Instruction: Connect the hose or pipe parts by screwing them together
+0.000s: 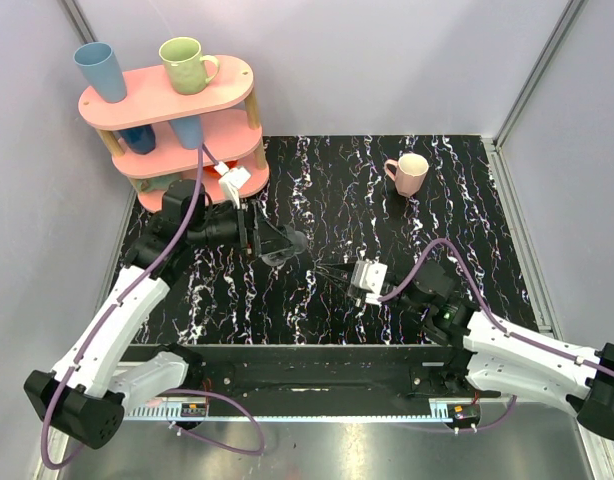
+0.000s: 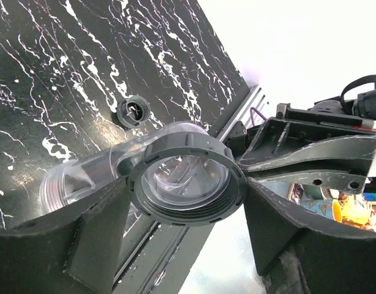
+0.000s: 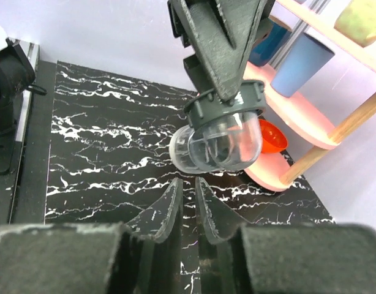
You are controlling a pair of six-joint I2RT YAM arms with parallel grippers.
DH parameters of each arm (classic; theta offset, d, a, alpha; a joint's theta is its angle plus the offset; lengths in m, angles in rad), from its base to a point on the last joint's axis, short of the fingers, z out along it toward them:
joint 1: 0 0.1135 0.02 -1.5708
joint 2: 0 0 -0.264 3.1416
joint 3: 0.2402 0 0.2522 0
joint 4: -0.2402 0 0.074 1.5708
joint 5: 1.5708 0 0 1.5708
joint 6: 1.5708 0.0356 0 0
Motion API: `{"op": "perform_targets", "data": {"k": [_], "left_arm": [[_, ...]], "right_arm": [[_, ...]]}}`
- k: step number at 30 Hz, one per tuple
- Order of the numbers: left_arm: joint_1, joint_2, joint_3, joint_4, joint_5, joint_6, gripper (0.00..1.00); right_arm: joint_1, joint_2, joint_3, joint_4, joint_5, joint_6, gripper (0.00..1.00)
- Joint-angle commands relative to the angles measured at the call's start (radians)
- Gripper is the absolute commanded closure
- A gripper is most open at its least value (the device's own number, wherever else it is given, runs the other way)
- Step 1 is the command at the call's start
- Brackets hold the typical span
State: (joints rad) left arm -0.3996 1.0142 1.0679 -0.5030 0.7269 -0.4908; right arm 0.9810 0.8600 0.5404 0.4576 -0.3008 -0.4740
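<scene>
My left gripper (image 2: 187,190) is shut on a short translucent tube (image 2: 176,174) and holds it by its grey threaded collar above the table. The collar's open end faces the left wrist camera. A small black ring-shaped fitting (image 2: 133,112) lies alone on the marbled table beyond the tube. In the top view the left gripper (image 1: 262,240) holds the tube (image 1: 285,244) left of centre. My right gripper (image 1: 327,270) points at it from the right. In the right wrist view the right gripper (image 3: 188,184) is shut on nothing, just below the tube (image 3: 218,141).
A pink three-tier rack (image 1: 172,100) with a green mug (image 1: 185,62) and blue cups stands at the back left, close behind the left arm. An orange bowl (image 3: 270,136) sits on its lowest tier. A pink mug (image 1: 409,172) stands at the back right.
</scene>
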Motion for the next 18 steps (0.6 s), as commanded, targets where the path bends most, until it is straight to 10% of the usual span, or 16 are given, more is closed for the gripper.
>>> {"op": "perform_targets", "data": {"k": [1, 7, 11, 18], "left_arm": [[-0.004, -0.028, -0.04, 0.144, 0.04, -0.055, 0.35], [-0.002, 0.02, -0.089, 0.195, 0.109, -0.068, 0.7], [-0.002, 0.026, -0.083, 0.184, 0.141, -0.04, 0.86], [-0.019, 0.049, -0.077, 0.164, 0.169, -0.031, 0.89]], "right_arm": [[-0.007, 0.0, -0.014, 0.044, 0.014, 0.025, 0.79], [-0.007, 0.037, 0.001, 0.038, 0.018, 0.026, 0.49], [-0.007, 0.027, 0.018, 0.026, 0.026, -0.001, 0.08], [-0.007, 0.114, 0.118, -0.057, 0.0, -0.061, 0.0]]}}
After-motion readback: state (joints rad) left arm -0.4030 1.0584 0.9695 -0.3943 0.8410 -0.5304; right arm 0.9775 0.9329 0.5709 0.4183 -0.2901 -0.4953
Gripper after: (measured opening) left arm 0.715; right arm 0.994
